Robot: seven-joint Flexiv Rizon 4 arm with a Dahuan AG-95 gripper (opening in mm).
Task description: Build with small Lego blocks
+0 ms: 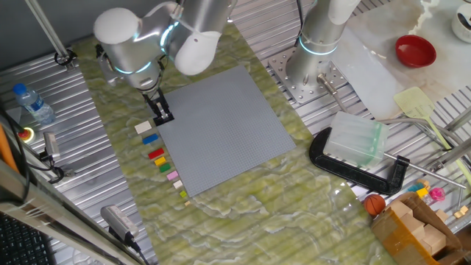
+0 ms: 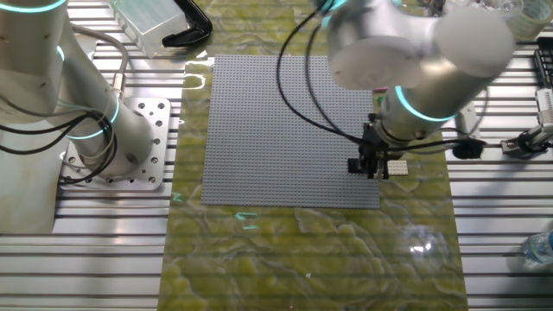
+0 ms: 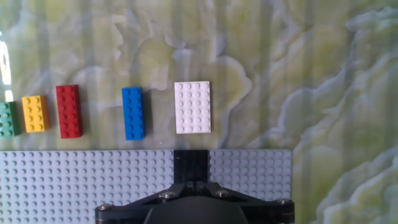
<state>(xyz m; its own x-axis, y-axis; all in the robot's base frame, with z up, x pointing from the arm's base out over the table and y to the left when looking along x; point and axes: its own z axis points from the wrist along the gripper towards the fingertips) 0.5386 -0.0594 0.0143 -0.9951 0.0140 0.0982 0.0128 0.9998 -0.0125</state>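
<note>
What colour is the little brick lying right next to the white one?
Blue. The blue brick sits beside the cream-white brick, clearest in the hand view.

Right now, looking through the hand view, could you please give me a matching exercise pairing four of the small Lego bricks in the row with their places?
Bricks:
1. white brick
2. blue brick
3. red brick
4. yellow brick

Places in the hand view:
A. between the yellow and blue ones
B. rightmost in the row
C. beside the green brick
D. directly left of the white one

Pairs: 1-B, 2-D, 3-A, 4-C
</note>
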